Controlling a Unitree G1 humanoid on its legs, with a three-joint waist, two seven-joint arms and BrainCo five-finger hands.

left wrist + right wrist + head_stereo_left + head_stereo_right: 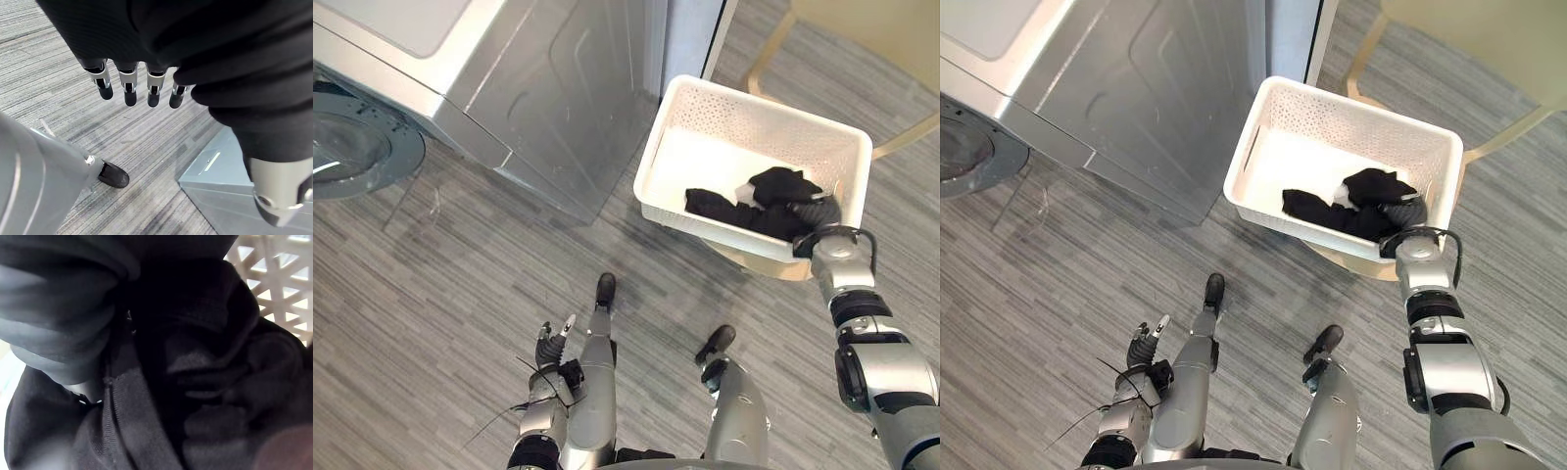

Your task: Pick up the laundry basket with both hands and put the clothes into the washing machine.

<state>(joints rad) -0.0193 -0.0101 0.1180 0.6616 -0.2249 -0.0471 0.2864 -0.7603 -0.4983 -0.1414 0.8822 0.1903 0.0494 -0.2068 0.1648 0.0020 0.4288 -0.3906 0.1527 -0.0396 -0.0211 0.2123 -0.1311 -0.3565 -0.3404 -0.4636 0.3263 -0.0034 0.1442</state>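
A white lattice laundry basket (754, 103) rests on a pale wooden chair at the upper right. Black clothes (773, 201) with a bit of white cloth lie in its near right corner. My right hand (819, 211) reaches over the near rim into that pile, and its fingers are buried in the dark cloth (210, 382) beside the basket's lattice wall (274, 279). My left hand (548, 354) hangs low at the lower left, far from the basket, with its fingers (129, 90) relaxed, open and holding nothing.
The silver washing machine (538, 88) stands at the upper left, its round door (352, 147) swung open at the far left. The pale wooden chair's back rises behind the basket. Grey plank floor lies between me and the machine.
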